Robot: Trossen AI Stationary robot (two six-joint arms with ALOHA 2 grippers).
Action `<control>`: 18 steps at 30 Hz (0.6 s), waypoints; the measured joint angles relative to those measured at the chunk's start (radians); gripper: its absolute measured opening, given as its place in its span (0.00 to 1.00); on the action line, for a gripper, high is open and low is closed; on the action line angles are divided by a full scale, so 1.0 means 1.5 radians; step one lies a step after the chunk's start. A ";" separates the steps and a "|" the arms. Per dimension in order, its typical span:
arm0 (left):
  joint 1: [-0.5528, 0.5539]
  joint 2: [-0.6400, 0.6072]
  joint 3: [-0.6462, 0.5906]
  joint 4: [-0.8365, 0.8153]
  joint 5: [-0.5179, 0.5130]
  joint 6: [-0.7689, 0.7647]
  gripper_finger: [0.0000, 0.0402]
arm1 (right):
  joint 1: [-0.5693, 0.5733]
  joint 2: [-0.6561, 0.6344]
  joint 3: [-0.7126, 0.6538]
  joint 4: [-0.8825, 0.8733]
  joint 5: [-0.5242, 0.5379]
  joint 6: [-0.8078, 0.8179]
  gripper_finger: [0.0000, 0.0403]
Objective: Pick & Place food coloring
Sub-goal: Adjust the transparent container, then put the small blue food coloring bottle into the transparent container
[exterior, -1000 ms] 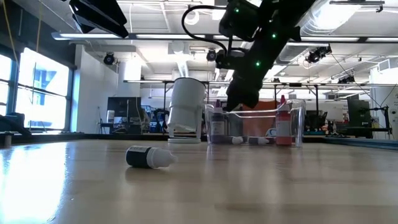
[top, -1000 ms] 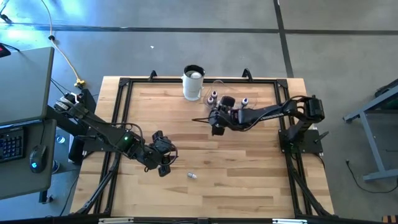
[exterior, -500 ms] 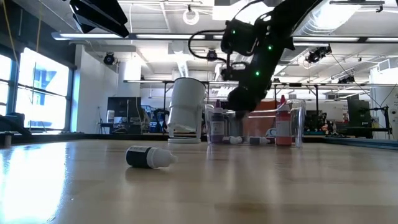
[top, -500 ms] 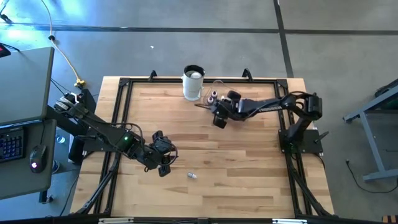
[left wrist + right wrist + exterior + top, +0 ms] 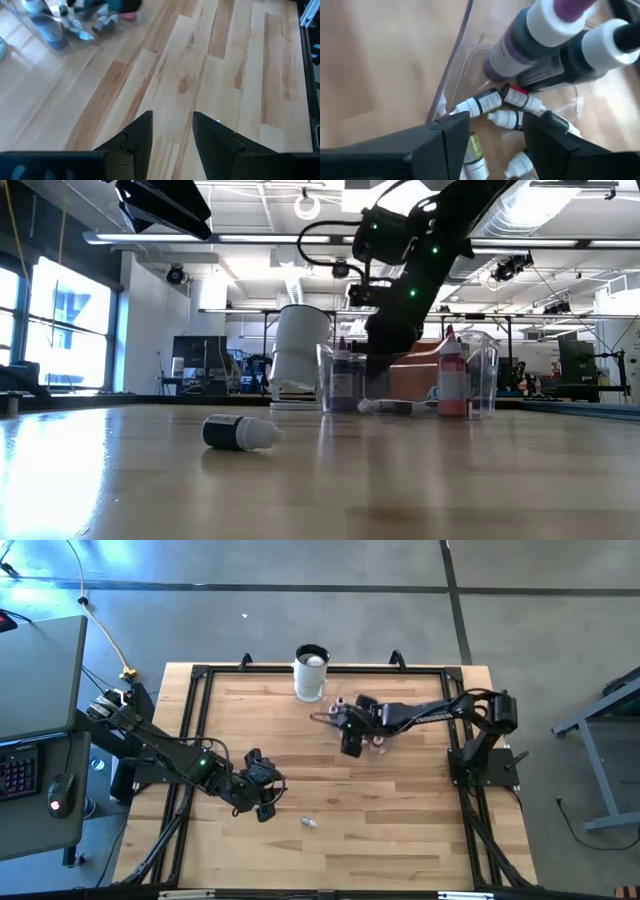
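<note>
Right pincer (image 5: 490,135) — fingers parted, empty, reaching inside clear bowl (image 5: 480,370) among food coloring bottles (image 5: 507,107). Left pincer (image 5: 172,132) — parted, empty. 1 bottle (image 5: 309,823) loose on tabletop (image 5: 400,830), 6 o'clock of the bowl.

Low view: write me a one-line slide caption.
One dark bottle lies alone on the table while the right gripper reaches into the clear bowl.

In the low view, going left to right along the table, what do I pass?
Lying dark bottle → white cup → purple-bodied bottle at the clear bowl's left wall → red bottle near its right wall.
</note>
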 joint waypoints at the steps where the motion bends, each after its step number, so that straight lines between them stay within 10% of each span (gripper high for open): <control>1: 0.000 0.000 0.000 0.000 0.000 0.000 0.34 | 0.011 -0.001 0.001 0.000 -0.002 0.000 0.44; 18: 0.001 0.020 -0.001 0.061 -0.042 0.018 0.34 | 0.250 -0.173 0.000 -0.011 0.067 0.057 0.33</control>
